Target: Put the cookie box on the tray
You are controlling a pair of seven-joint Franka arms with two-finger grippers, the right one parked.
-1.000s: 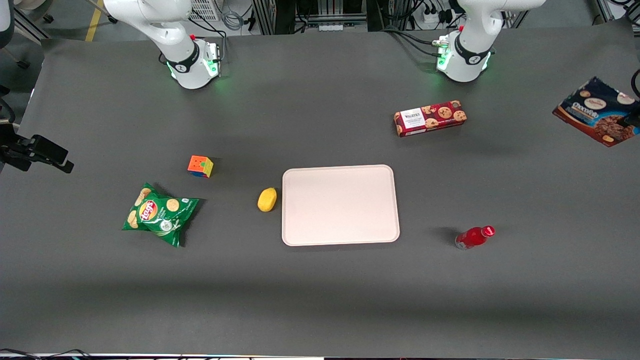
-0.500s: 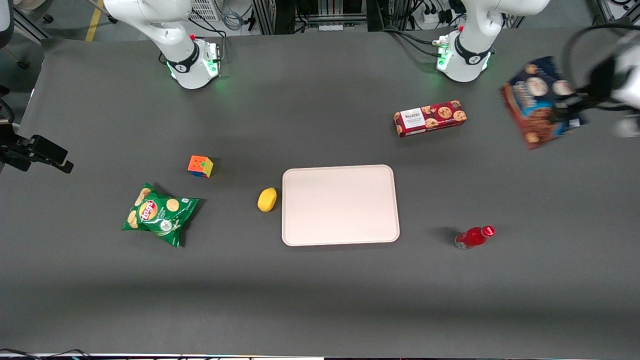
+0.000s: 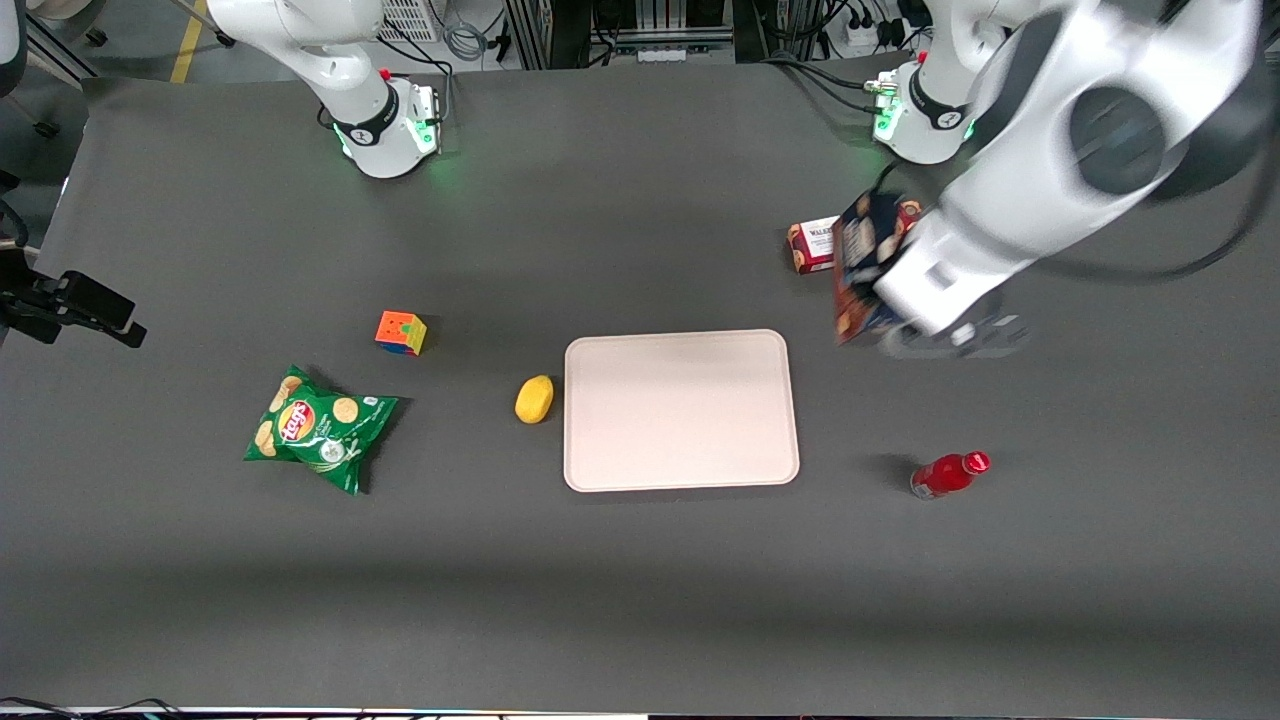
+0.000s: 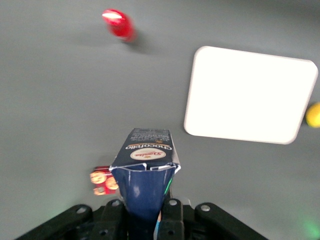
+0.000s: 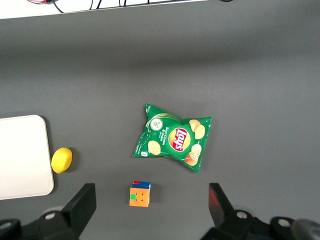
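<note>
**Front view: box in the air, tray ahead**

We have the gripper (image 4: 145,212) clamped on the cookie box (image 3: 862,270), held above the worktop beside the tray (image 3: 680,410). We judge this the carry step. Next: cross the rim, lower flat. Red box (image 3: 815,243) and bottle (image 3: 948,474) stay clear.

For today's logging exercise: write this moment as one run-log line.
phase: carry | gripper: shut on cookie box, above red box | tray: bare | box on tray: not yet
</note>
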